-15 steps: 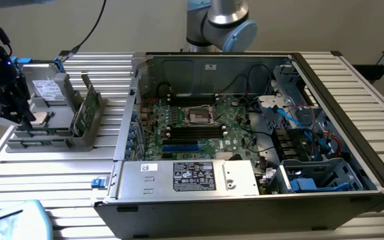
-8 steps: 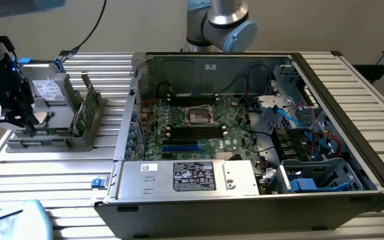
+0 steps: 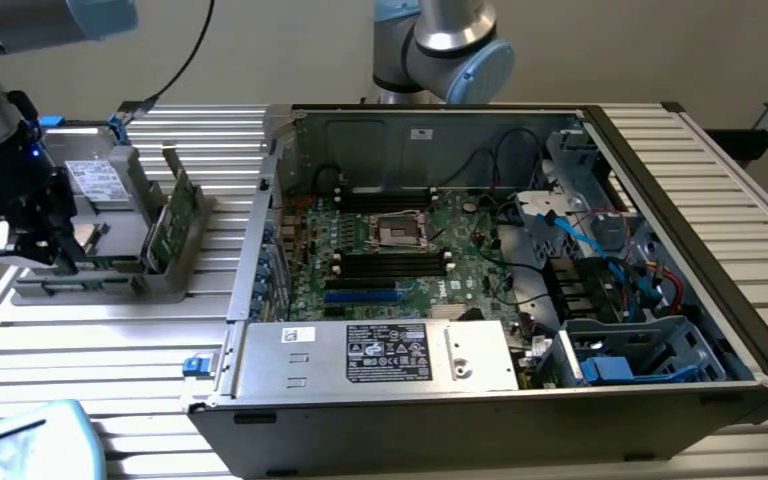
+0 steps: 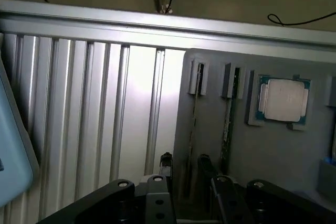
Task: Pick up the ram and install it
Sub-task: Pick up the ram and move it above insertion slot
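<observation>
**Gripper and ram at the holder.** We show the gripper [image 4: 185,163] with its fingers [image 4: 165,165] partly open and nothing clasped between them, poised over the gray holder [image 4: 273,150]. The ram [image 4: 192,121] stands on edge in a slot of that holder. Its thin top edge runs into the gap between the fingers, and we cannot tell whether they touch it. A second stick [image 4: 228,119] stands just beside it, then the processor [image 4: 283,99] in its recess. The holder sits on the slatted table [image 3: 91,340], at the exterior view's left of the open computer case [image 3: 491,430].
</observation>
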`<action>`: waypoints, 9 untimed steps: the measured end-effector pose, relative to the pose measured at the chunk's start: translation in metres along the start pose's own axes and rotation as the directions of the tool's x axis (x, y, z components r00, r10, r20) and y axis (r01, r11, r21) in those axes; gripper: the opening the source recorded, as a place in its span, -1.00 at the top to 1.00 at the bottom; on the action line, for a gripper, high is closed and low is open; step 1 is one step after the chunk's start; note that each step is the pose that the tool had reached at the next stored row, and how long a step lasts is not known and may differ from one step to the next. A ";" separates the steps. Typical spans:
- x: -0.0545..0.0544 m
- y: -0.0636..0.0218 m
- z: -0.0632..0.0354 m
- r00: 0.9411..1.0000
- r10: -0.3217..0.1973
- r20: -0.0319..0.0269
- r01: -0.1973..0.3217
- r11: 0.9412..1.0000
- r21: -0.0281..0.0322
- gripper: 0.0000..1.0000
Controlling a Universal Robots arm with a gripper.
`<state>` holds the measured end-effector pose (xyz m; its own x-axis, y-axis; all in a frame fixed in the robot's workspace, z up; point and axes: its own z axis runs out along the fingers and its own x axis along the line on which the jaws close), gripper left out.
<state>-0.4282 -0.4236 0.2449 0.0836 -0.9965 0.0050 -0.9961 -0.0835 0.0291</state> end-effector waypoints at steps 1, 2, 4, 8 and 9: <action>0.000 -0.0001 0.0019 1.000 0.003 0.000 -0.003 1.000 0.000 0.33; 0.000 -0.0001 0.0036 1.000 0.004 0.001 -0.004 1.000 0.000 0.33; 0.000 -0.0002 0.0073 1.000 0.005 0.002 -0.005 1.000 0.000 0.33; 0.000 -0.0005 0.0147 1.000 0.007 0.007 -0.007 1.000 0.001 0.33; 0.000 -0.0005 0.0164 1.000 0.007 0.009 -0.007 1.000 0.001 0.33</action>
<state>-0.4282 -0.4236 0.2285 0.0760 -0.9971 -0.0041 -0.9967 -0.0760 0.0284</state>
